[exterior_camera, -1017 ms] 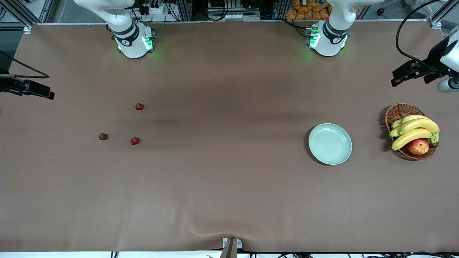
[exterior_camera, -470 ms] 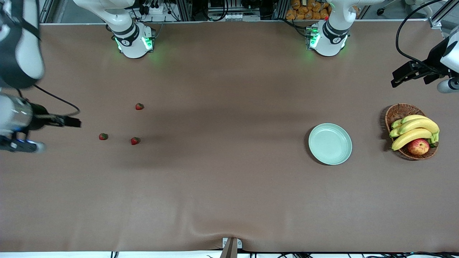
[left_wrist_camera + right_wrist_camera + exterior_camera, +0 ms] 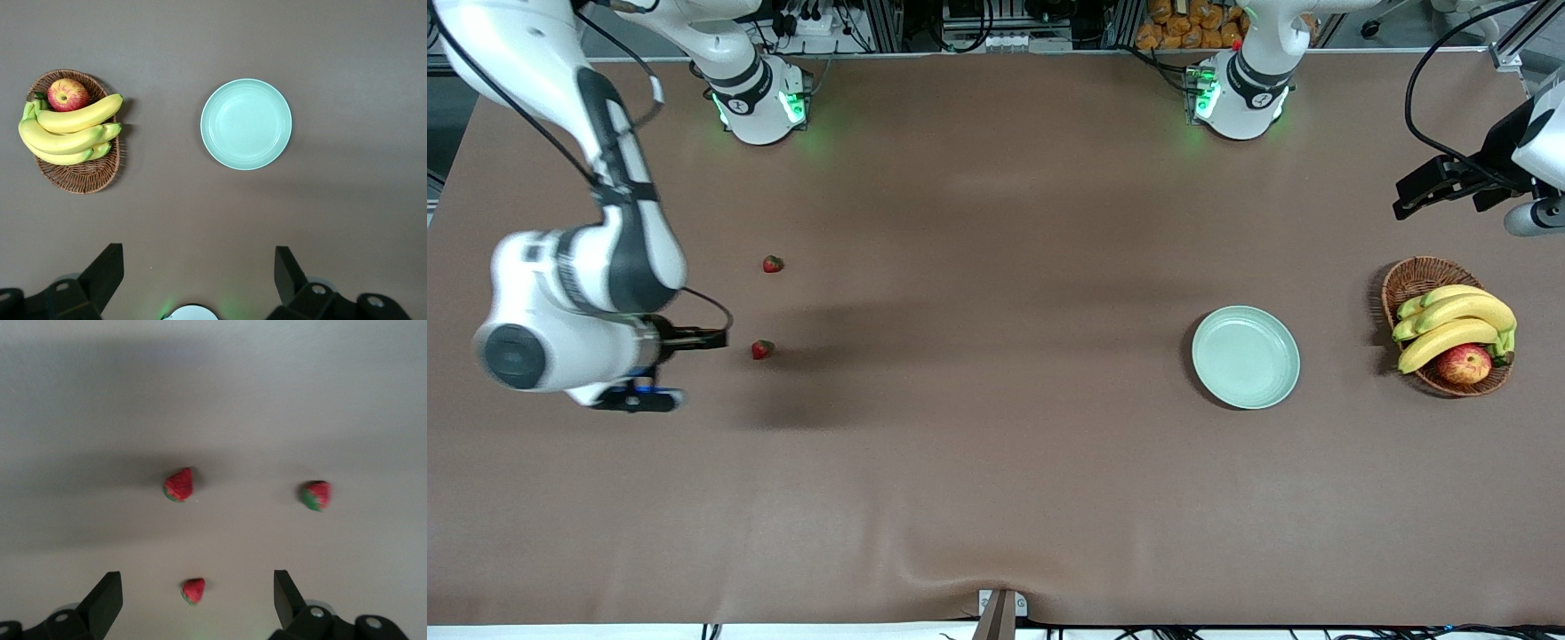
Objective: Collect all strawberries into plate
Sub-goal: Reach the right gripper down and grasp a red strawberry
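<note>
Three strawberries lie on the brown table toward the right arm's end. Two show in the front view, one (image 3: 773, 264) nearer the robot bases and one (image 3: 762, 349) nearer the camera. The third is hidden there under my right arm. All three show in the right wrist view (image 3: 179, 484) (image 3: 315, 495) (image 3: 193, 590). My right gripper (image 3: 694, 340) (image 3: 197, 607) is open and empty, up over the third one. The pale mint-green plate (image 3: 1246, 357) (image 3: 246, 124) is empty. My left gripper (image 3: 1414, 191) (image 3: 197, 280) is open and empty and waits high, beyond the basket.
A brown wicker basket (image 3: 1414, 280) (image 3: 77, 177) with bananas (image 3: 1449, 329) and a red-yellow apple (image 3: 1464, 364) stands beside the plate at the left arm's end. The cloth has a wrinkle (image 3: 996, 569) at the front edge.
My right arm has swung in from the table's end over the strawberries and now covers one of them in the front view. The left arm, plate and basket have not moved.
</note>
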Robot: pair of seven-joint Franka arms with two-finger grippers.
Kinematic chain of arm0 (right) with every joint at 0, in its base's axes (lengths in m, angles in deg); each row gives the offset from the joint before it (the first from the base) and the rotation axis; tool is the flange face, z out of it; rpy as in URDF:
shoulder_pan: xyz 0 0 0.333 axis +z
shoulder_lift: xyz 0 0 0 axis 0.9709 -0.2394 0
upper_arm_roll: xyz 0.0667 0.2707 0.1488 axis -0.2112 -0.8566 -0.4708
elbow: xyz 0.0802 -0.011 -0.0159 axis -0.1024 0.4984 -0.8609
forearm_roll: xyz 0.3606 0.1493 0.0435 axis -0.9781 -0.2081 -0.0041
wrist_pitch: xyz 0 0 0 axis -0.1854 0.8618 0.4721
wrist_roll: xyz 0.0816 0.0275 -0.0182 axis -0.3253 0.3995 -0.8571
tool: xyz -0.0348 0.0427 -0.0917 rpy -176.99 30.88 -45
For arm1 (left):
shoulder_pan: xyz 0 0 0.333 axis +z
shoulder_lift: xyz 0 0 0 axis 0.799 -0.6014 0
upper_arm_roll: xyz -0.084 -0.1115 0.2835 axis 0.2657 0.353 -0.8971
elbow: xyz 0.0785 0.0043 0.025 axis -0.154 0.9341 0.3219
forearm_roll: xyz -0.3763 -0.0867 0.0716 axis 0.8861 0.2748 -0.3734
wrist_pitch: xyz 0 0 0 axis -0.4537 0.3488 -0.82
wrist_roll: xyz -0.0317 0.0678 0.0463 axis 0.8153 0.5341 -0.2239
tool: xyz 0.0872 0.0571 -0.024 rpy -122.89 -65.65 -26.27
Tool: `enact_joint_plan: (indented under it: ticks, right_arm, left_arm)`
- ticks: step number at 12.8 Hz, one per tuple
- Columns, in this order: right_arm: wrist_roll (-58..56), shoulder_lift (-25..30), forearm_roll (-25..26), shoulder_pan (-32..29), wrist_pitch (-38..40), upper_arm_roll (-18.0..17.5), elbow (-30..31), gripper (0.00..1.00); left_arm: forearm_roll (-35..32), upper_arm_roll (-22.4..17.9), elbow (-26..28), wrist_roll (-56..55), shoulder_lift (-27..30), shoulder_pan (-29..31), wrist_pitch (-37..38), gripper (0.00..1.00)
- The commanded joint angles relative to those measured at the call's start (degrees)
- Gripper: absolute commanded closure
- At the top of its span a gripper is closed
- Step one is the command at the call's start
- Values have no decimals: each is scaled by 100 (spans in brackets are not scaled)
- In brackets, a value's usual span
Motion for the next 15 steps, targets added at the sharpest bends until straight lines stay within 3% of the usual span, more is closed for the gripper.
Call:
enact_joint_plan:
  ticks: [1,8,12,15]
  right_arm:
    - [4,-62,14,104,-565,7,624,0]
    - [4,-704,14,140,-1655,-2,696,0]
    - [30,-819,6,166,-1745,-11,687,0]
    - [83,-810,-30,184,-1622,-81,696,9]
  left_arm:
    - [-105,15,59,72,40,-26,-86,0]
    - [-105,15,209,72,49,-8,-209,0]
    - [-105,15,261,72,57,-17,-236,0]
    - [-105,15,270,72,75,-17,-236,0]
